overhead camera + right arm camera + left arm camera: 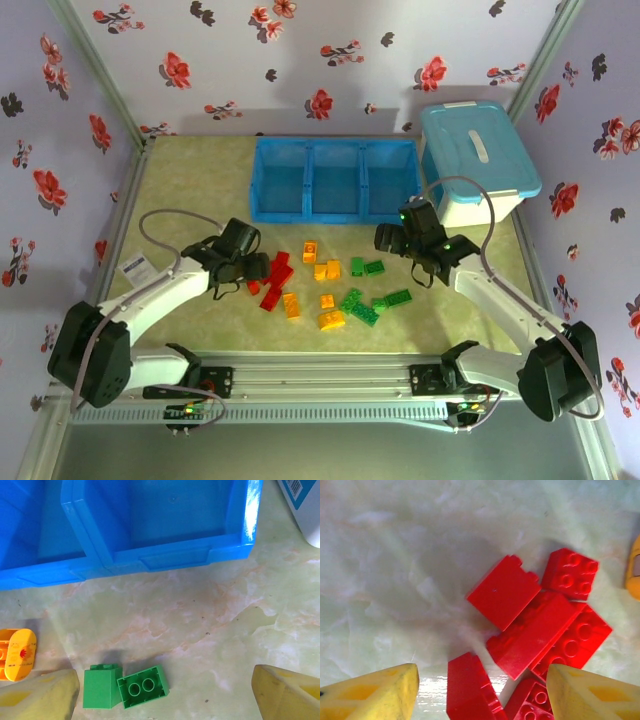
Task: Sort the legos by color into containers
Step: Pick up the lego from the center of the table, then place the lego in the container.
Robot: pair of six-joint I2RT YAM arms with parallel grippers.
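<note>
Your left gripper [482, 692] has its fingers spread, and the red legos [535, 630] are heaped between them, on the near side of the blue tray [175, 560]. Your right gripper [165, 682] gapes wide. Two green legos [142, 686] lie just inside one finger, near that tray's front wall.

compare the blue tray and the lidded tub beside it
The tray is bright blue, the tub paler. The tray is open with three compartments; the tub has a lid with a white handle. The tray is lower than the tub. Both sit at the table's far side.
</note>
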